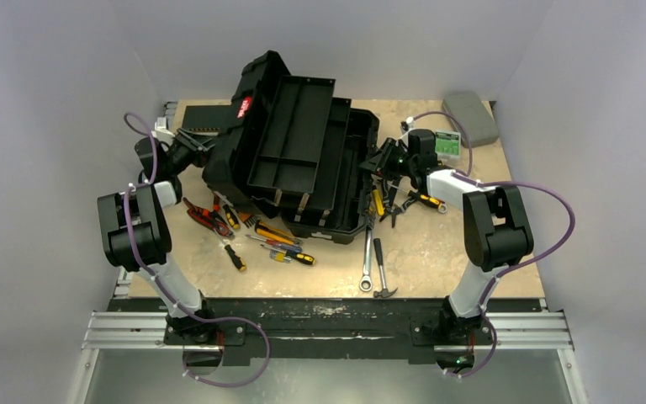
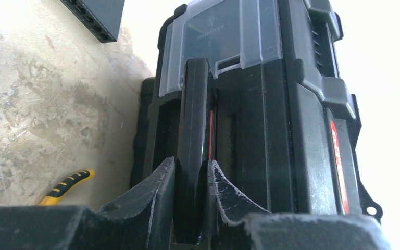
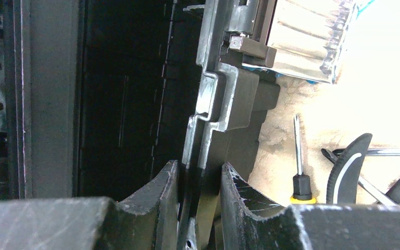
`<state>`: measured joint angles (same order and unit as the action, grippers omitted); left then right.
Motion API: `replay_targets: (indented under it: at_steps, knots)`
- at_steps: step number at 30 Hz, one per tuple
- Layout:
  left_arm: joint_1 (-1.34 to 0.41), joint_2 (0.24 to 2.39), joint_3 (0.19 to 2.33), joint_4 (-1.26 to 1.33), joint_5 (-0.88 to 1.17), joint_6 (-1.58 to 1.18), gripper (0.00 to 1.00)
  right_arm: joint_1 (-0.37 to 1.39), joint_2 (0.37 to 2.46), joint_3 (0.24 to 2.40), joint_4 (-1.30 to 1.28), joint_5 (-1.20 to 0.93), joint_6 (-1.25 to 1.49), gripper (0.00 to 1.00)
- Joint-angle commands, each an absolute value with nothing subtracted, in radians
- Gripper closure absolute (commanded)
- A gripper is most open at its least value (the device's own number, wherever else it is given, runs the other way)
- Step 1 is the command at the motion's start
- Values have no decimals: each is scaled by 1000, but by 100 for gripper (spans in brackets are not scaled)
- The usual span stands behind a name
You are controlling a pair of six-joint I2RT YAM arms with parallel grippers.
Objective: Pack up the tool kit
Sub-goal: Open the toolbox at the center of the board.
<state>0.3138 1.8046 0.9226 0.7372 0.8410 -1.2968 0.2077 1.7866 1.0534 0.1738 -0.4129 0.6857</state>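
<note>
Black plastic makes up the one toolbox (image 1: 234,151), which stands open in the middle of the tan table (image 1: 479,252) in the overhead view, its lid thrown up toward the upper left and two stepped trays (image 1: 290,135) lying slanted across the open base. One red label (image 1: 245,105) shows on the lid. Two arms reach in, one from each side. The left gripper (image 1: 198,150) is at the lid's left face; its wrist view shows both fingers (image 2: 159,187) pressed against the single black handle bar (image 2: 195,104), clamped on it, with one clear compartment lid (image 2: 219,36) above. The right gripper (image 1: 380,162) is at the base's right edge, and in its wrist view the two fingers (image 3: 239,190) pinch the upright rim (image 3: 219,99) of the toolbox wall. Loose tools lie outside the box along the lower part of the frame: one hammer (image 1: 379,265), one long wrench (image 1: 367,257) just beside it, one pair of red-handled pliers (image 1: 206,217) at lower left, and a tangle of yellow-and-black handled screwdrivers (image 1: 290,252) too overlapped to count surely. One small screwdriver (image 3: 302,185) lies near the right fingers. One flat grey case (image 1: 471,118) sits at upper right, one flat black box (image 1: 202,118) at upper left.
</note>
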Motion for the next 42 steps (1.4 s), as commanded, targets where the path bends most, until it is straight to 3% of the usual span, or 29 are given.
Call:
replay_targets:
  at_steps: [1,18,28,30,32,34,42]
  knots:
    - [325,1793,924,697,808,-1199,100,186,1813,1032,181,-325,637,100]
    - [248,1935,1230,378,720,-1059,100,162,1956,1382,41,-276,693,100]
    - [195,2016,1399,224,702,-986,100,108,1965,1375,52,-286,700,100]
    - [205,2010,1401,197,700,-979,87,106,1957,1364,57,-288,698,100]
    - [230,1986,1366,189,690,-981,68,107,1952,1357,66,-299,701,100]
    - [265,1940,1309,209,663,-988,57,106,1950,1356,70,-307,704,100]
    - [373,1809,1142,276,578,-1026,47,107,1948,1345,88,-320,710,100]
